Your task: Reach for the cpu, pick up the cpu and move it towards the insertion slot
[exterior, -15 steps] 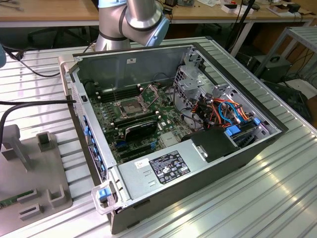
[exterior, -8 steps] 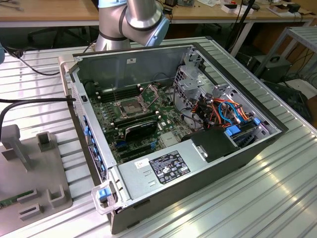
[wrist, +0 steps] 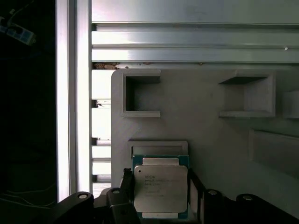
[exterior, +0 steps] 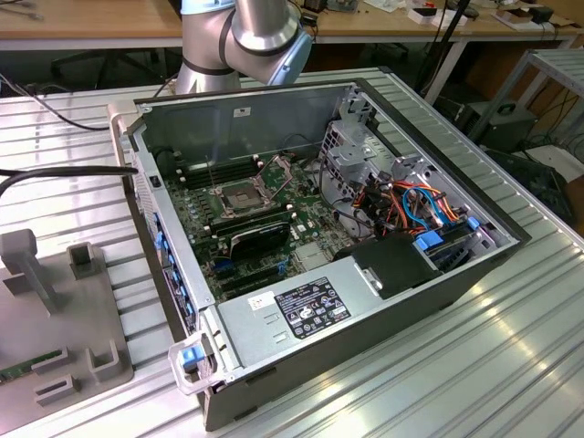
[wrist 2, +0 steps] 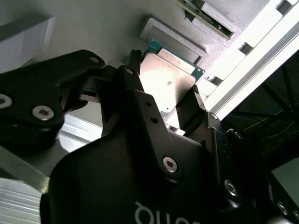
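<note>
Print: several short lines of small dark lettering on the pale lid of the cpu (wrist: 161, 189) in the first wrist view; white lettering, cut off at the frame edge, on the black body of the gripper (wrist 2: 164, 77) in the second wrist view; black label (exterior: 312, 308) with white text and marks on the power supply in the exterior view; small white sticker (exterior: 242, 111) on the far wall of the computer case (exterior: 182, 301).
Fingers: black fingers (wrist 2: 142, 105) set one on each of two opposite edges of the cpu (wrist 2: 166, 81), spread no wider than the chip and pinching it between them.
Cpu: flat between the fingers in both wrist views, lid toward the cameras, green border showing round the lid; just over or on a shallow square holder (wrist: 159, 145) of the grey fixture plate (wrist: 205, 130), lifted or resting cannot tell.
Plate: two open-sided square pockets (wrist: 140, 93) on it; ribbed aluminium desk (wrist: 187, 44) beyond its edge.
Insertion slot: square silvery socket, the insertion slot (exterior: 239, 197), on the board inside the open case, at about 10 o'clock from the case's middle in the exterior view; hinged retaining plate (exterior: 276, 170) tilted up at the socket's 1 o'clock.
Arm: grey and blue arm joint (exterior: 260, 32) at 12 o'clock of the case.
</note>
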Available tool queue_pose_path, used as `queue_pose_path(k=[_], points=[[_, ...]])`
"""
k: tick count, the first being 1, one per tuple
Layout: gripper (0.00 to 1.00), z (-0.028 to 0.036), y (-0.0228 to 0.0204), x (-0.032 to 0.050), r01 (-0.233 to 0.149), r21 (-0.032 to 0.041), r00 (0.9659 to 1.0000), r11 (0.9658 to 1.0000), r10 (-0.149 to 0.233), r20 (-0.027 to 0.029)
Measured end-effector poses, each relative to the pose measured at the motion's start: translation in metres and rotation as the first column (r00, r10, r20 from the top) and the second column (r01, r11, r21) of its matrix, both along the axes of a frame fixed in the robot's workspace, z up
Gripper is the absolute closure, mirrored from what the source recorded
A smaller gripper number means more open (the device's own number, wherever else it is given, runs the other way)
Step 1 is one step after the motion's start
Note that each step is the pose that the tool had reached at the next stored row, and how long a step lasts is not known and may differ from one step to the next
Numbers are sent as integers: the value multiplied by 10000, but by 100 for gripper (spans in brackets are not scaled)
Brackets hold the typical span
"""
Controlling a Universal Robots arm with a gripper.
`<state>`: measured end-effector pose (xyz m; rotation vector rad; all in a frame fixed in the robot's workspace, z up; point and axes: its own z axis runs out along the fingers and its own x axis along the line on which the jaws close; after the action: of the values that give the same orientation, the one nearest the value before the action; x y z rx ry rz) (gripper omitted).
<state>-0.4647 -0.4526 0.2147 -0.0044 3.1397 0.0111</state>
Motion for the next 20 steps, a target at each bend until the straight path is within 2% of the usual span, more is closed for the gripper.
queue_pose_path(k=[5,9,15,16,19,20], points=[[45,5,0,0,0,-2,10000,10000,0,-3],[45,41,0,0,0,-2,10000,10000,0,-3],[45,139,0,0,0,-2,10000,10000,0,-3],[45,192,0,0,0,-1,10000,10000,0,-3],[45,266,0,0,0,-2,10000,10000,0,-2],[45,270,0,0,0,-2,10000,10000,0,-1]])
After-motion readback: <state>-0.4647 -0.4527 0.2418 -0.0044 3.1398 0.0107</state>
